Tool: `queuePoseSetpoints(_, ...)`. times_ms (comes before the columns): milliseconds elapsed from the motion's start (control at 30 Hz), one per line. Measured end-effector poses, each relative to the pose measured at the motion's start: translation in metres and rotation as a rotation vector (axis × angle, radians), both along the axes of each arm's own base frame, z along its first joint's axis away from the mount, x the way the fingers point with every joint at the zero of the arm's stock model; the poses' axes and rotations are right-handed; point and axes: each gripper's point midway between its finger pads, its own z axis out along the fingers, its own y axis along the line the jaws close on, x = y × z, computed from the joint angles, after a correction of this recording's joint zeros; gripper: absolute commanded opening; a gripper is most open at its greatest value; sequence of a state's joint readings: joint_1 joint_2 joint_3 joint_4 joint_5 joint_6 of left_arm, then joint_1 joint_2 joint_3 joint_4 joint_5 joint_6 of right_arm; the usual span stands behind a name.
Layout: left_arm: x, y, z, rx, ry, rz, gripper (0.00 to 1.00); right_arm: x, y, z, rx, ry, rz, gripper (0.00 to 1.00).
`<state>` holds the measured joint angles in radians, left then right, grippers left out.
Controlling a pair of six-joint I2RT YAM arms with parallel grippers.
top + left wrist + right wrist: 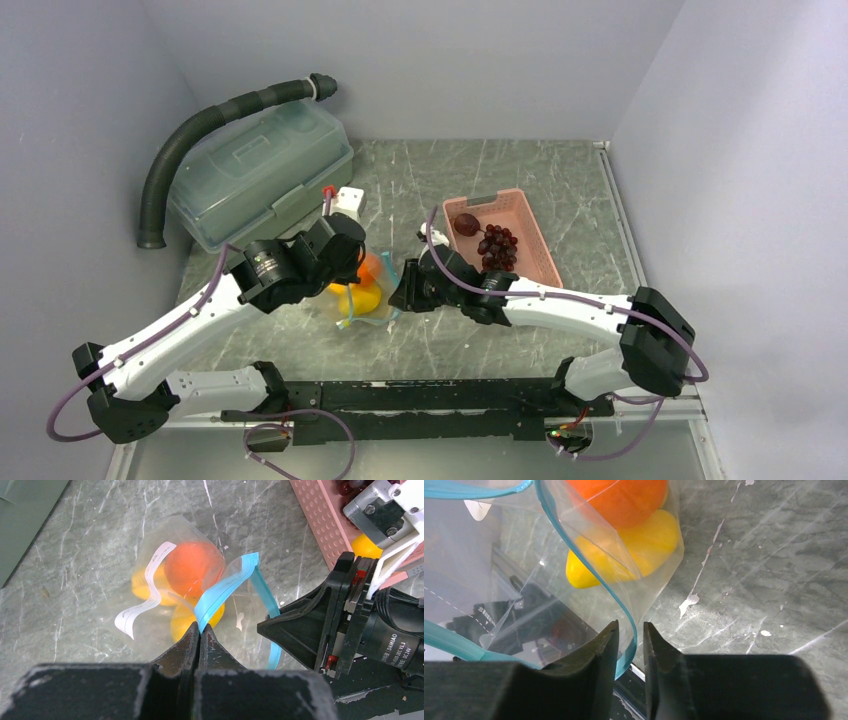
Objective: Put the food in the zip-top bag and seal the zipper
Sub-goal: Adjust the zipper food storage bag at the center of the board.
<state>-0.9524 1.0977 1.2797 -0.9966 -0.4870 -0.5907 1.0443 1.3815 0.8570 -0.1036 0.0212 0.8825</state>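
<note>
Top view: the zip-top bag (pixel 372 308) lies at centre between the left gripper (pixel 352 262) and the right gripper (pixel 403 290). The grape bunch (pixel 498 247) and the dark round fruit (pixel 466 224) sit in the pink basket (pixel 535 240) at upper right — loading looks about half done.

Left wrist view: fingers (pixel 185 647) pressed together on the teal zipper (pixel 227 587), low centre. A glossy orange (pixel 192 570) shows through the limp film.

Right wrist view: fingers (pixel 599 650) slightly apart astride the thin strip — next, I judge, comes a firm pinch to hold the mouth wide.
</note>
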Motion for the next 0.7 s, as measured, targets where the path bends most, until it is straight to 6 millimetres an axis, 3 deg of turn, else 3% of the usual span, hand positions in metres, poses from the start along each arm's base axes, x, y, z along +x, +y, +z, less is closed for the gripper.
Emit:
queuePoseSetpoints(133, 0.0, 0.001, 0.0, 0.004, 0.001, 0.002, 0.03, 0.003, -0.001, 0.003, -0.001, -0.01, -0.014, 0.0)
queuePoseSetpoints(367, -0.001, 0.008, 0.003, 0.018, -0.007, 0.015, 0.03, 0.013, 0.002, 0.03, 0.011, -0.067, -0.028, 0.0)
queuePoseSetpoints(500, 0.0, 0.012, 0.017, 0.012, -0.031, 0.026, 0.03, 0.02, 0.008, 0.066, 0.022, -0.131, -0.009, 0.0)
queuePoseSetpoints(700, 0.0, 0.019, 0.048, -0.027, -0.088, 0.04, 0.04, 0.035, 0.013, 0.157, 0.057, -0.296, 0.013, 0.0)
